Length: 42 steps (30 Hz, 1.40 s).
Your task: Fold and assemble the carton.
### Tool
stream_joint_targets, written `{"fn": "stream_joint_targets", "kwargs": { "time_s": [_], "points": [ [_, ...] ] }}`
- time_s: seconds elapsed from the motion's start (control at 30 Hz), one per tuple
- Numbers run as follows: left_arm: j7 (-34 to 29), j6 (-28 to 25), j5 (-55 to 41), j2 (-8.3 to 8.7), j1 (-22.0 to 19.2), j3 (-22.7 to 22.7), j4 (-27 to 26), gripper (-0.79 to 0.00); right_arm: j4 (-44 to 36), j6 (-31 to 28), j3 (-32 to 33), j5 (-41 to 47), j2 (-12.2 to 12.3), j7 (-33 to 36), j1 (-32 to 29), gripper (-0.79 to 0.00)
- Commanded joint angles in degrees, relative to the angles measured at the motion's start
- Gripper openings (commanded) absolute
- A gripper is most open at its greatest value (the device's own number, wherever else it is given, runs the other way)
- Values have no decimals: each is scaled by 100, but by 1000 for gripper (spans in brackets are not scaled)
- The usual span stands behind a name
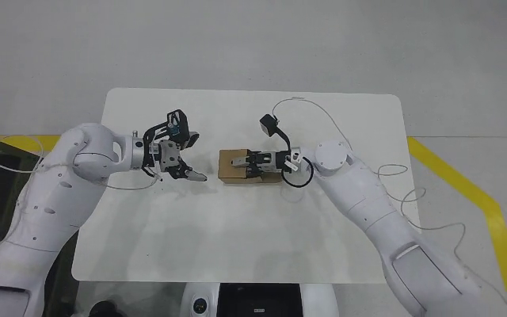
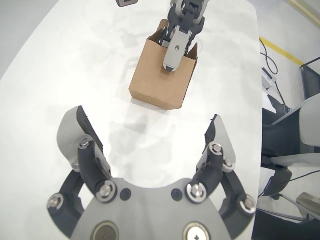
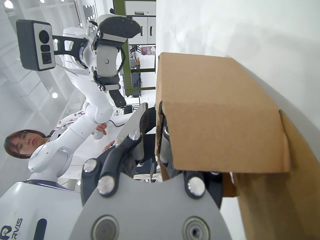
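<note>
Brown cardboard carton (image 1: pixel 231 174) lies on its side near the middle of the white, round-cornered table (image 1: pixel 333 238), resting on the tabletop with one long panel facing up.

Furthest left, the left gripper (image 1: pixel 194 173) hangs high over the bare table just beside the carton's closed end, apart from it and pointed toward it. In its own wrist view the left gripper (image 2: pixel 147 131) has its two grey fingers (image 2: pixel 68 128) spread wide with nothing between them, and the carton (image 2: pixel 162 83) sits straight ahead of the gap. From the right wrist view the same gripper (image 3: pixel 117 63) shows side-on beyond the box, dark ribbed pads (image 3: pixel 120 28) well apart.

At the centre, the carton (image 3: pixel 220 131) keeps its box shape. Its far end, the one toward the right arm, is open, with flaps standing out from the edges.

On the right, the right gripper (image 1: pixel 252 162) reaches in at that open end. Its fingers are closed on the carton's upper panel — one grey finger (image 2: pixel 175 53) lies flat along the outside of the panel, the other is tucked inside the box. The right wrist view shows the right gripper (image 3: pixel 152 131) straddling the cardboard edge, outer finger (image 3: pixel 135 126) on one side and inner finger on the other.
</note>
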Motion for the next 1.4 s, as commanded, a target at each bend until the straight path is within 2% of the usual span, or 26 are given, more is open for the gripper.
{"fn": "stream_joint_targets", "kwargs": {
  "time_s": [0.0,0.03,0.1,0.27,0.4,0.57,0.7,0.93,1.23,1.37],
  "points": [
    [328,0,227,56,-39,158,36,0,121,-41,-40,-22,-41,12,62,-526],
    [457,0,316,80,-67,229,57,0,165,-61,-50,-14,-60,18,89,-468],
    [722,0,453,125,-134,368,123,0,250,-95,-43,10,-83,64,145,-422],
    [1288,0,728,208,-328,705,324,0,281,-143,154,170,-47,193,143,-391],
    [1695,0,939,252,-460,991,424,0,107,-84,422,195,73,250,-1,-332],
    [2157,0,1051,262,-657,1320,608,0,-403,100,795,31,281,356,-295,-345],
    [2377,0,1100,219,-829,1570,716,0,-910,304,1150,-155,465,405,-598,-302],
    [2566,0,1014,124,-1048,1898,919,0,-1566,642,1397,-312,600,99,-1109,-342],
    [2535,0,875,163,-1222,1903,1180,0,-1522,697,1048,129,398,-657,-1139,-400],
    [2527,0,806,215,-1231,1826,1206,0,-1385,533,797,232,264,-811,-983,-394]
  ]
}}
